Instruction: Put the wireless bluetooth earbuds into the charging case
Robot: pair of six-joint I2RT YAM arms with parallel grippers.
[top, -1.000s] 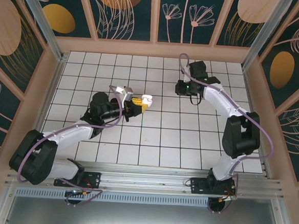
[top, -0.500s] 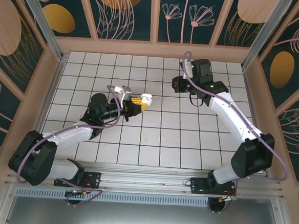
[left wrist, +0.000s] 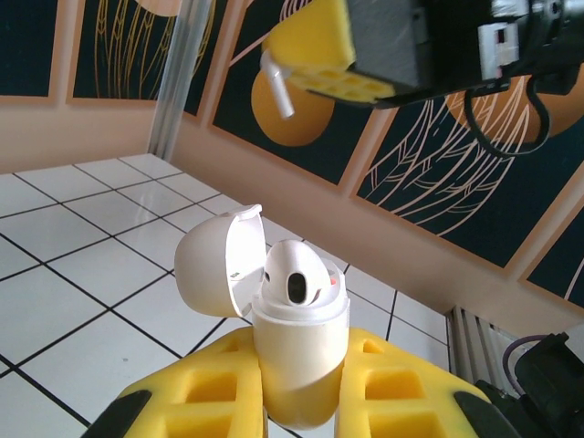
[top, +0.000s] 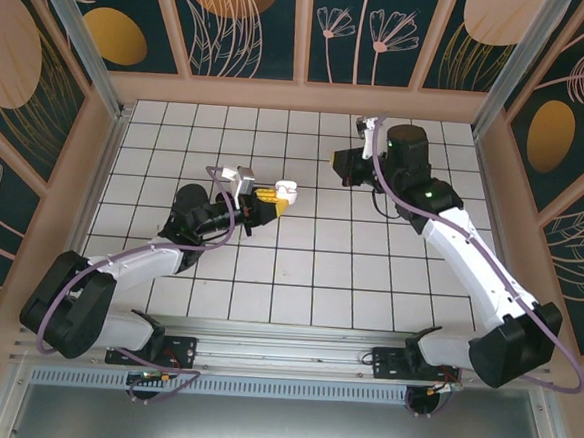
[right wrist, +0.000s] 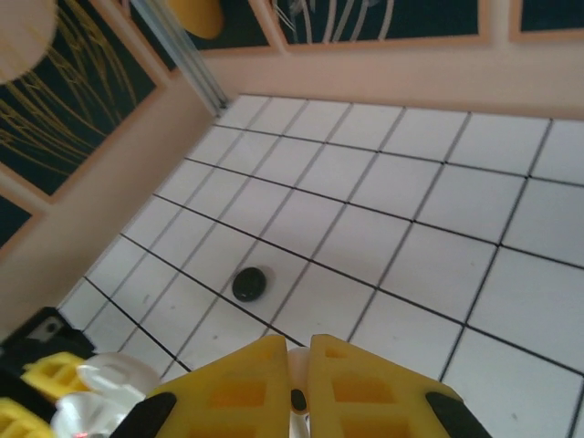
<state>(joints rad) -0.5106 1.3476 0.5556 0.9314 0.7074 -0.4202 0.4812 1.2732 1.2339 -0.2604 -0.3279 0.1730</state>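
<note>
The left gripper (top: 271,198) has its jaws pinching the open charging case (left wrist: 301,338) upright, lid hinged back, with one white earbud (left wrist: 297,274) seated in it. The right gripper (right wrist: 298,370), jaws pressed on the second earbud (left wrist: 278,89) with its stem protruding, stands near the case without touching it: align the stem with the vacant socket, advance straight, and release only once it is seated. No brand, label or writing is legible.
</note>
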